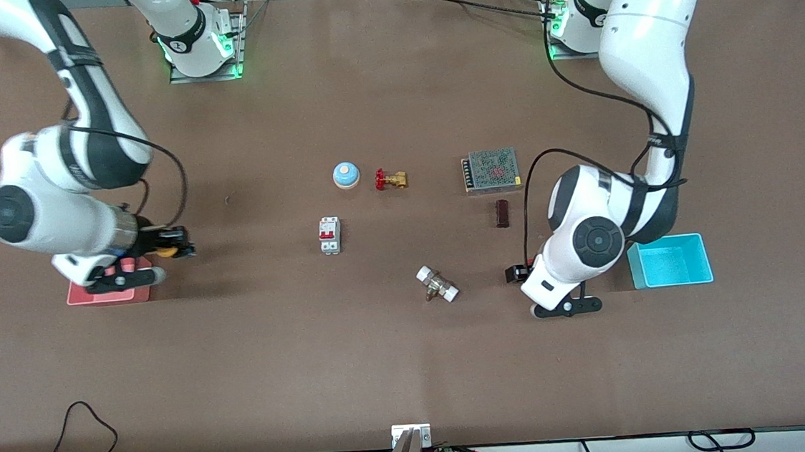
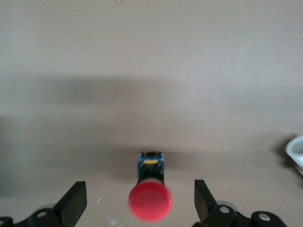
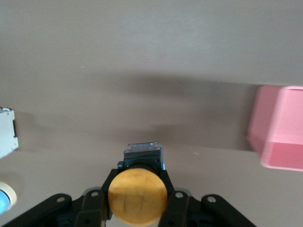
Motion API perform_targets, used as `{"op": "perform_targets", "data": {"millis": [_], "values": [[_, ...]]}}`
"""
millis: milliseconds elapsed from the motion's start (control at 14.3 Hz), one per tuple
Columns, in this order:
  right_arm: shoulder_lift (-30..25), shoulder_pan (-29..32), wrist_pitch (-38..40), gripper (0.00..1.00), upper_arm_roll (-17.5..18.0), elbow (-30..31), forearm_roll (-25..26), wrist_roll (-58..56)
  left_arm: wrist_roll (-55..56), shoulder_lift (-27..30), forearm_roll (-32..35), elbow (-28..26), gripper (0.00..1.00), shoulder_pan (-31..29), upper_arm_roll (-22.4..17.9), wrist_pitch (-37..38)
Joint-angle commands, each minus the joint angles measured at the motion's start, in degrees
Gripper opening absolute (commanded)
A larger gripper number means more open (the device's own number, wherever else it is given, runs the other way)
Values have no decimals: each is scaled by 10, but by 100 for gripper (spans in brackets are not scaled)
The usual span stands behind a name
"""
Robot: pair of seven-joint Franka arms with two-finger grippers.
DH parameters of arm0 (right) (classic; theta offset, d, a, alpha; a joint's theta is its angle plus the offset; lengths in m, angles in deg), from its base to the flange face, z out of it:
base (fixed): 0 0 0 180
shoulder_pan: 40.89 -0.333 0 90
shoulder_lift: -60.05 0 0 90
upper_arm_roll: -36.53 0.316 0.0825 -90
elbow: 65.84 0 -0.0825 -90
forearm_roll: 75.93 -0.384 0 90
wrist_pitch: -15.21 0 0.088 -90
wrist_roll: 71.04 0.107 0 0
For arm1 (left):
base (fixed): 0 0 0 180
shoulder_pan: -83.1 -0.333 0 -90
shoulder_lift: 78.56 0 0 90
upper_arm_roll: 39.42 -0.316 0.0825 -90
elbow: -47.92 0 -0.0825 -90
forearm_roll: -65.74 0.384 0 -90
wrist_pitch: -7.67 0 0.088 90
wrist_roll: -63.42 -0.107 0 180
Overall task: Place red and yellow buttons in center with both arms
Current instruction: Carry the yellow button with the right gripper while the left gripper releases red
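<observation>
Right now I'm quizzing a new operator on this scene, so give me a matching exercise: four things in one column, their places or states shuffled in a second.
Things:
1. yellow button
2. red button
3. cyan bin
4. blue bell

Places or states:
A. beside the brass valve
B. inside the open left gripper, not grasped
C. clamped in the right gripper
D. at the left arm's end of the table

Pairs: 1-C, 2-B, 3-D, 4-A
</observation>
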Motion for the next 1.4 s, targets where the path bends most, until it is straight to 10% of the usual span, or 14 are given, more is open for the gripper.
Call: {"op": "perform_targets", "data": {"millis": [0, 350, 839, 1189, 1329], "values": [[25, -26, -50, 7, -1, 20, 14, 47, -19, 74, 17, -11, 100, -10, -10, 54], [73, -56, -99, 7, -1, 23, 82, 126, -162, 169, 84, -7, 100, -51, -3, 91], [97, -64, -159, 13, -1, 32, 87, 145, -313, 238, 24, 56, 100, -116, -5, 360], [102, -61, -158, 89, -1, 29, 87, 145, -268, 306, 70, -53, 100, -109, 0, 315], [96, -60, -156, 100, -1, 26, 86, 141, -267, 372, 74, -173, 100, -122, 4, 207]]}}
